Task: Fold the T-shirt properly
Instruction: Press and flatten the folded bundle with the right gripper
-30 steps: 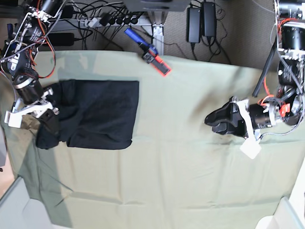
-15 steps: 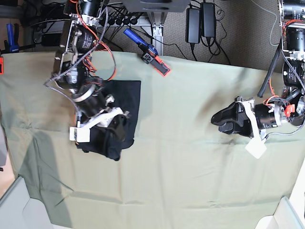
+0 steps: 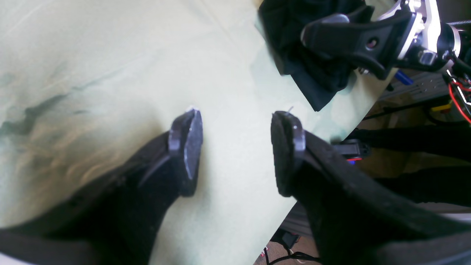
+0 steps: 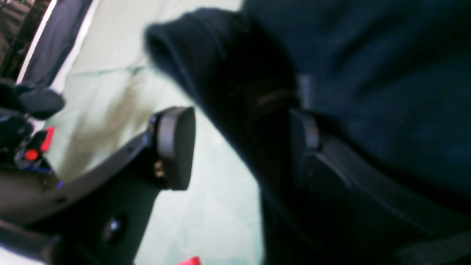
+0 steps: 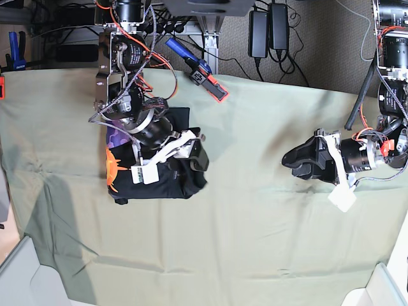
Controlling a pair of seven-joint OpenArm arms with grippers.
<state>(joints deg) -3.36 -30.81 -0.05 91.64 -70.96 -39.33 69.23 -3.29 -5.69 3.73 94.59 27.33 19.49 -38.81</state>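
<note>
— Where is there free room?
— Bare tabletop (image 5: 255, 242) stretches right of the T-shirt (image 5: 159, 178).
— Obstacles?
— The right pincer (image 5: 191, 153) sits over the T-shirt; a blue-and-red tool (image 5: 197, 69) lies beyond it.

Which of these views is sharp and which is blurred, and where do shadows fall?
Right wrist view: blurred throughout; the T-shirt is a dark smear and the right gripper has soft edges. Left wrist view: the left gripper is fairly sharp, with grey shadow patches on the green cloth. Base view: sharp and evenly lit, with a soft shadow on the cloth at lower left.
</note>
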